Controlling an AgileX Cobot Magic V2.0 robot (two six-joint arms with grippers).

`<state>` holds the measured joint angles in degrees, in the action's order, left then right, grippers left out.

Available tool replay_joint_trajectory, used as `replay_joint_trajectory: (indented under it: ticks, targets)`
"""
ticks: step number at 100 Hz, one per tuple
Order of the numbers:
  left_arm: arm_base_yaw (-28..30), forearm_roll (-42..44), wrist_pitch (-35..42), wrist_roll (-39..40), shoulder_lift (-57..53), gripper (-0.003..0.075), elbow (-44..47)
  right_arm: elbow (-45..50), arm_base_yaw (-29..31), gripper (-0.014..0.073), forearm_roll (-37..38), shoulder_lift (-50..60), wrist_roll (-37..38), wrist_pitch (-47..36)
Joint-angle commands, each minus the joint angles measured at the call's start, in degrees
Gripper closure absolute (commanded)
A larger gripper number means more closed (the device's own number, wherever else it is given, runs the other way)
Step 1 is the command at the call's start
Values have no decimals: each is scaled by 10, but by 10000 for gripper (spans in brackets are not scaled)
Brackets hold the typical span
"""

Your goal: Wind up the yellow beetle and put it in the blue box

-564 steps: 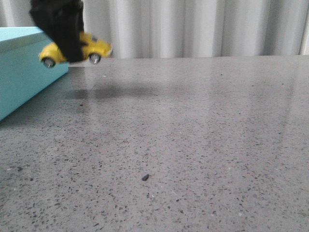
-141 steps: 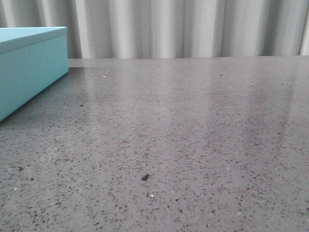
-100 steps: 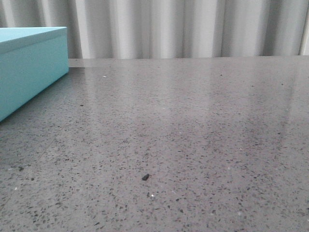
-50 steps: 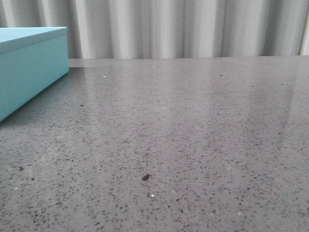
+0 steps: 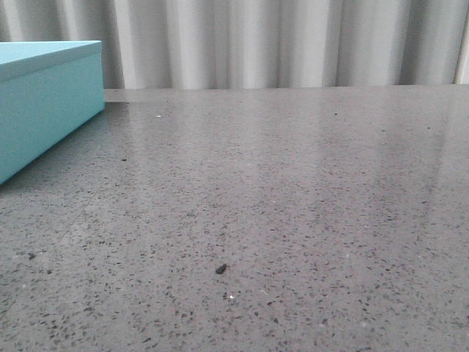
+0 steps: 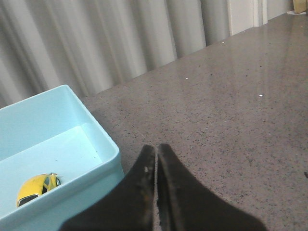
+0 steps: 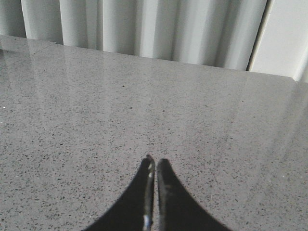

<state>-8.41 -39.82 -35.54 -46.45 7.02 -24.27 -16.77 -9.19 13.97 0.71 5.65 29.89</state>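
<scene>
The yellow beetle (image 6: 37,188) lies inside the open blue box (image 6: 103,166), near one inner wall, seen only in the left wrist view. The blue box (image 5: 44,103) stands at the far left of the table in the front view; its inside is hidden there. My left gripper (image 6: 156,148) is shut and empty, above the table just beside the box's near corner. My right gripper (image 7: 155,161) is shut and empty over bare table. Neither gripper shows in the front view.
A grey speckled table (image 5: 293,191) runs back to a pale pleated curtain (image 5: 256,40). A small dark speck (image 5: 220,269) lies on the table near the front.
5.6 s ago my left gripper held the beetle in the air next to the box. Since then the arm has left the front view. Nothing differs over the last 1.4 s.
</scene>
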Motion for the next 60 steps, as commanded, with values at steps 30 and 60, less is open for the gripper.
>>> replay_joint_trajectory:
  ticks: [30,60]
  targets:
    - [-5,-23,36,2,6,741,-14,-13,2,635,10,7,-3,-39]
    - [-5,-26,94,4,6,741,17,-13,2,635,10,7,-3,-39]
